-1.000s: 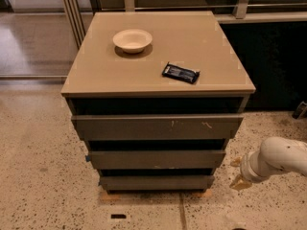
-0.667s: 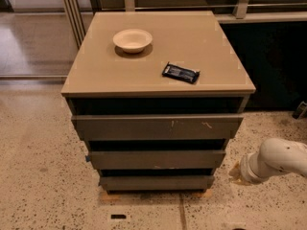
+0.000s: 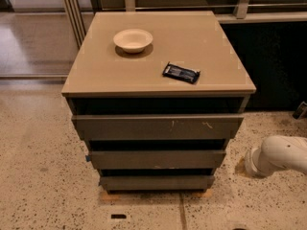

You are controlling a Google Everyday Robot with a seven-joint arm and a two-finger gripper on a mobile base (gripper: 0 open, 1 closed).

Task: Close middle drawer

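Observation:
The cabinet has three stacked grey-brown drawers. The middle drawer has a plain front, with a dark gap above it. The widest drawer, marked with pale scratches, is above it, and the narrowest drawer is below. My gripper is partly in view. Its white body shows, low at the right of the cabinet, level with the middle drawer and apart from it.
A cream bowl and a black packet lie on the cabinet top. A speckled floor surrounds the cabinet. A dark cabinet wall stands at the right, with metal frames at the back left.
My white gripper has shifted only slightly at the right. The drawers and the things on top have not moved.

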